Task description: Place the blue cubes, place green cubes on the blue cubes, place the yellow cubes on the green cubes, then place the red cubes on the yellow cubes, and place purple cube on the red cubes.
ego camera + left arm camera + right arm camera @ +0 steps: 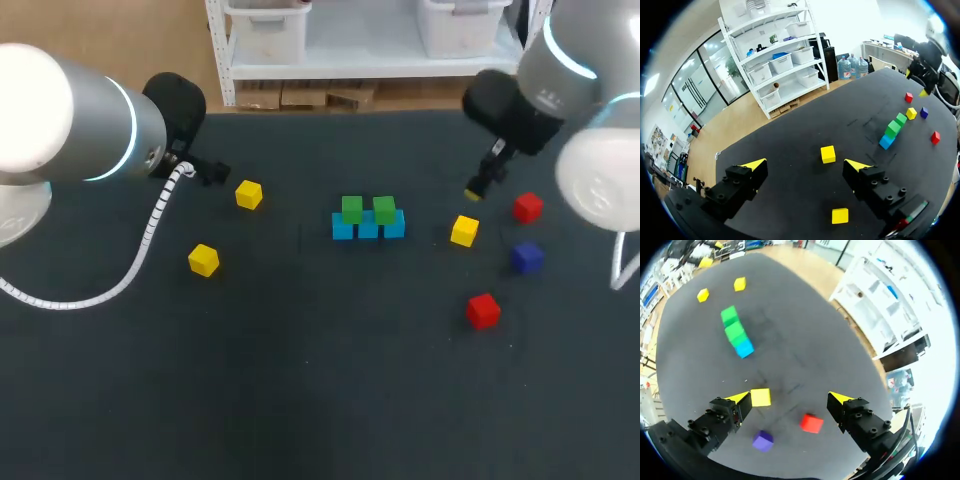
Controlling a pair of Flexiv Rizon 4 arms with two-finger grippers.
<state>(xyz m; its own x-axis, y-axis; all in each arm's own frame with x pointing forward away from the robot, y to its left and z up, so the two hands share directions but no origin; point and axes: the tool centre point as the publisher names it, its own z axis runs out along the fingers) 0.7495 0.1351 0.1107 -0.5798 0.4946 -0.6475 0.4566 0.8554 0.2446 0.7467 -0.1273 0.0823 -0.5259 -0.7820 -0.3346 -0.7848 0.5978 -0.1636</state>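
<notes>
The left end effector (805, 167) hangs wide open and empty near the far edge of the dark bench (300, 380), a small yellow cube (828, 154) just ahead. The right end effector (790, 399), likewise open and empty, hangs beside a second yellow cube (760, 397). Mid-bench, two green cubes (384, 210) sit on three blue cubes (368, 230).

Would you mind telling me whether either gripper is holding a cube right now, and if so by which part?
Nothing is held: the left gripper and the right gripper are both open and empty.
</notes>
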